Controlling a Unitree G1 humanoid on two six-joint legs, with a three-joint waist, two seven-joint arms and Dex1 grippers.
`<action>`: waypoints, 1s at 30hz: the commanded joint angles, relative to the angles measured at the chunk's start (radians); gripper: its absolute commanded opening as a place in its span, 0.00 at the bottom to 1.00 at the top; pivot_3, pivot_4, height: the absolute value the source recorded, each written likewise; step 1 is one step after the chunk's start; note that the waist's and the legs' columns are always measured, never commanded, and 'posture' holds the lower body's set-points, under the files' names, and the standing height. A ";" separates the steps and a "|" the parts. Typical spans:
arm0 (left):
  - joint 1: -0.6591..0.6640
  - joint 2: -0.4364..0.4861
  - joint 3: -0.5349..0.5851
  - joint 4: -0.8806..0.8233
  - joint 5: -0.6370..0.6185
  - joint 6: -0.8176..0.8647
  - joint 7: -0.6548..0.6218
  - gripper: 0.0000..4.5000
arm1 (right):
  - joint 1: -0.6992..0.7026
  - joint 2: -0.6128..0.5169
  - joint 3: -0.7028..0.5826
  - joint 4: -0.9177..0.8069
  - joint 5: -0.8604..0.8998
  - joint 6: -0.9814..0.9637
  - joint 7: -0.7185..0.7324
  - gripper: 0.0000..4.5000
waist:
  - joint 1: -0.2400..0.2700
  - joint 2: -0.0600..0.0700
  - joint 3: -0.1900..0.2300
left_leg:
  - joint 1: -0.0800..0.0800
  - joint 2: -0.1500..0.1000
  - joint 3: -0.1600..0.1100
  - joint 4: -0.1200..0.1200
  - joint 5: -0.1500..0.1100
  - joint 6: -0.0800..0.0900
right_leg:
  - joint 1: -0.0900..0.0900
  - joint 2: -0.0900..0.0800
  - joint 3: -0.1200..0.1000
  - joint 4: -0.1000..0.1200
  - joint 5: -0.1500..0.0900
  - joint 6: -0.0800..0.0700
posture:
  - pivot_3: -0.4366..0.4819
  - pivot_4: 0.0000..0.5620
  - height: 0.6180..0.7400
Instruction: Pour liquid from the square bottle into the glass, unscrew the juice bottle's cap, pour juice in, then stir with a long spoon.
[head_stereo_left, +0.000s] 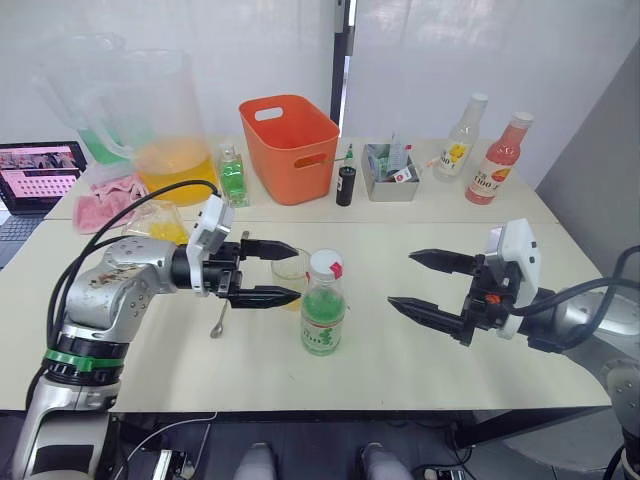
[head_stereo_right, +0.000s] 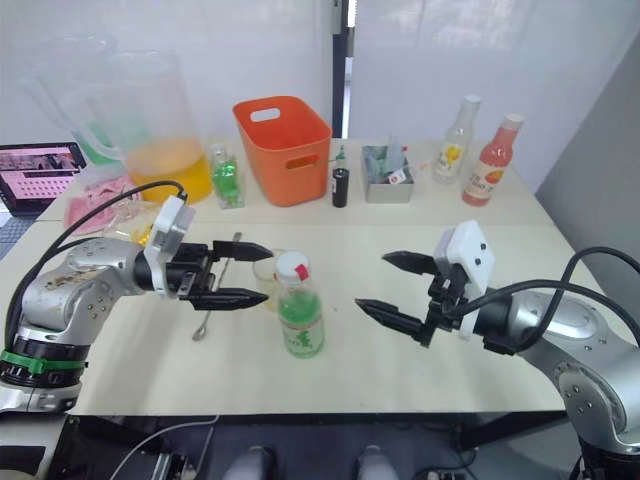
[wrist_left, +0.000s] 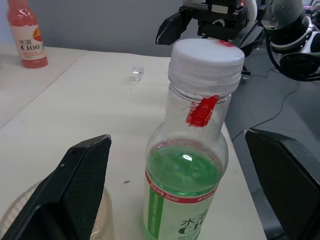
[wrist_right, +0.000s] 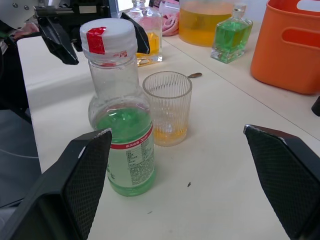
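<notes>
Left end effector (head_stereo_left: 285, 272): I see my left arm reaching in level above the surface (head_stereo_left: 420, 350), black fingers spread wide, holding nothing, tips beside the glass (head_stereo_left: 291, 270).

Right end effector (head_stereo_left: 420, 283): my right arm comes in from the opposite side, forearm low, fingers wide apart and empty, pointing toward the juice bottle (head_stereo_left: 323, 305) with a clear gap between.

Juice bottle: upright near the front middle of the surface, cap (head_stereo_left: 326, 264) on, pale green juice (wrist_right: 126, 127) filling the lower body.

Glass: just behind the bottle; a shallow layer of yellow-orange liquid (wrist_right: 168, 134) sits at its bottom.

Long spoon (head_stereo_left: 221, 319): lies on the surface under my left fingers, shaft partly hidden.

Square bottle (wrist_right: 145, 35): behind my left arm, mostly covered; I cannot make out its stopper.
</notes>
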 joint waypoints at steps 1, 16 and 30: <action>-0.019 -0.037 -0.004 -0.075 -0.023 0.015 0.048 1.00 | 0.010 -0.003 -0.046 -0.048 0.042 -0.022 -0.020 0.99 | 0.000 0.000 0.000 | 0.000 0.000 0.000 0.001 0.000 0.000 | 0.000 0.000 0.000 0.000 0.000 0.000 | 0.48 0.27 0.70; 0.028 -0.117 -0.072 -0.115 0.060 -0.071 0.114 1.00 | 0.009 -0.026 -0.032 -0.035 0.045 -0.047 -0.038 0.99 | 0.000 0.000 0.000 | 0.002 -0.001 -0.001 0.007 0.000 0.001 | 0.007 0.000 0.000 -0.001 -0.002 -0.004 | 0.48 0.27 0.70; -0.005 -0.168 -0.089 -0.121 0.067 -0.060 0.165 0.60 | -0.012 -0.027 -0.013 -0.027 0.041 -0.046 -0.052 1.00 | 0.000 0.000 0.000 | 0.002 -0.001 -0.001 0.007 0.000 0.001 | 0.007 0.000 0.000 -0.001 -0.003 -0.004 | 0.48 0.27 0.70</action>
